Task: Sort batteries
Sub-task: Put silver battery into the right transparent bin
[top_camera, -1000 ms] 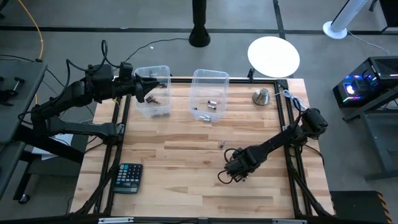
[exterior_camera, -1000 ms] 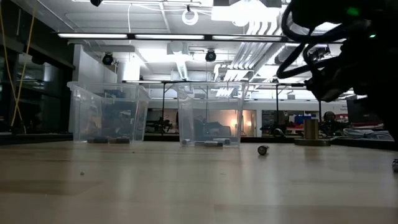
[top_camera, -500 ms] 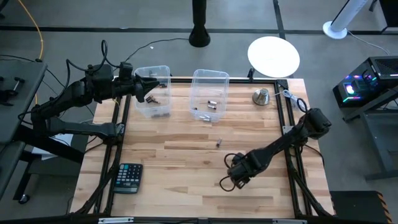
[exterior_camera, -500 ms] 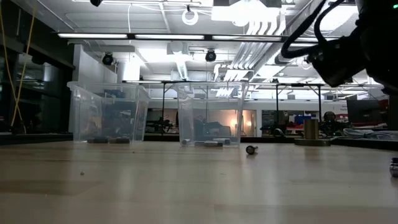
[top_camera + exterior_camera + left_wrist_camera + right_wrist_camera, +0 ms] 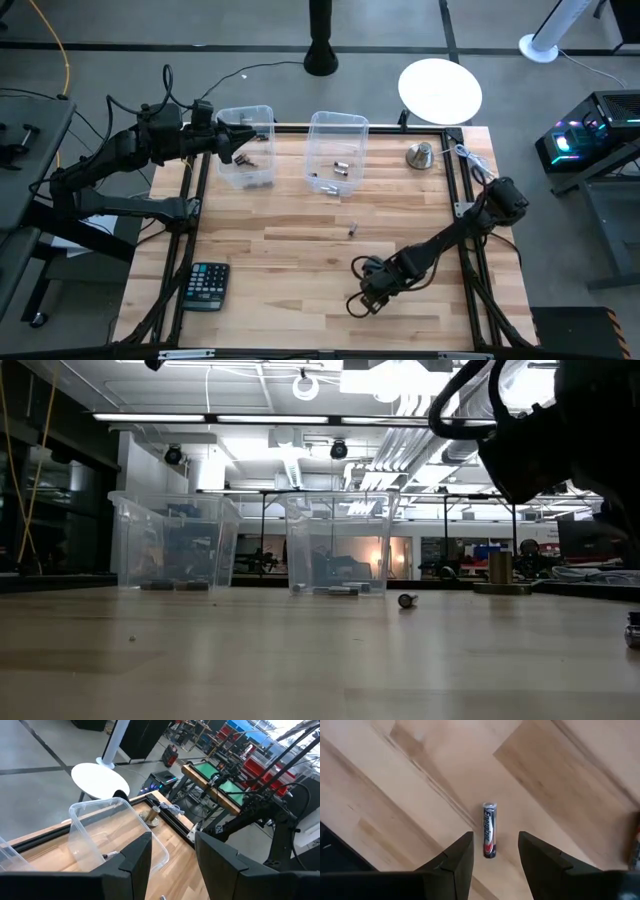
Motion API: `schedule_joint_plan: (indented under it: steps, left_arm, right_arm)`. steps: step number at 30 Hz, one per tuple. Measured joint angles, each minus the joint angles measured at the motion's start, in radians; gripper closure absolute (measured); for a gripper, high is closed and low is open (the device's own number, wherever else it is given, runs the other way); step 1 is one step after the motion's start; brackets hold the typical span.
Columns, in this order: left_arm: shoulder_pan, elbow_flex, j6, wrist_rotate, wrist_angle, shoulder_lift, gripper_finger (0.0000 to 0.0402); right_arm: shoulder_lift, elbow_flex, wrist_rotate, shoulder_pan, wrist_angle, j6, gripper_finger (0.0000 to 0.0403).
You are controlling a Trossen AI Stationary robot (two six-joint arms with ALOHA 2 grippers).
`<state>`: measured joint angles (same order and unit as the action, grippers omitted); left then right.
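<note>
My right gripper (image 5: pixel 364 297) hangs open over the near middle of the table, pointing steeply down. In its wrist view a silver-and-black battery (image 5: pixel 490 837) lies flat on the wood just beyond the open fingers (image 5: pixel 495 866), untouched. Another loose battery (image 5: pixel 352 229) (image 5: pixel 406 600) lies mid-table. Two clear bins stand at the far edge: the left bin (image 5: pixel 246 170) holds dark batteries (image 5: pixel 252 160), the right bin (image 5: pixel 336 120) silvery ones (image 5: pixel 340 167). My left gripper (image 5: pixel 238 146) (image 5: pixel 172 865) waits open, high over the left bin.
A black calculator (image 5: pixel 206 285) lies near the table's left front corner. A silver bell-shaped object (image 5: pixel 420 154) stands at the far right. The table's black frame rails run along both sides. Bare wood lies between the bins and my right gripper.
My right gripper has moved toward the table's near edge and a little left, tipping further downward, its fingers still apart. The loose mid-table battery has rolled slightly toward the left.
</note>
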<state>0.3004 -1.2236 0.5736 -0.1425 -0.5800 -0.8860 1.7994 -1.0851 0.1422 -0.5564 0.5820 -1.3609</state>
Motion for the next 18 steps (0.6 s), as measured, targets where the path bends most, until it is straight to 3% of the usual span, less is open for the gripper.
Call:
schedule_joint_plan:
  steps: [9,18]
  left_arm:
    - [0.0,0.0,0.002,0.008,-0.003,0.0,0.0257]
    - [0.0,0.0,0.001,0.006,-0.003,0.0,0.0257]
  right_arm:
    - [0.055,-0.002,0.055,-0.003,-0.058,0.017,0.0254]
    - [0.102,-0.009,0.055,-0.004,0.011,0.035,0.0271]
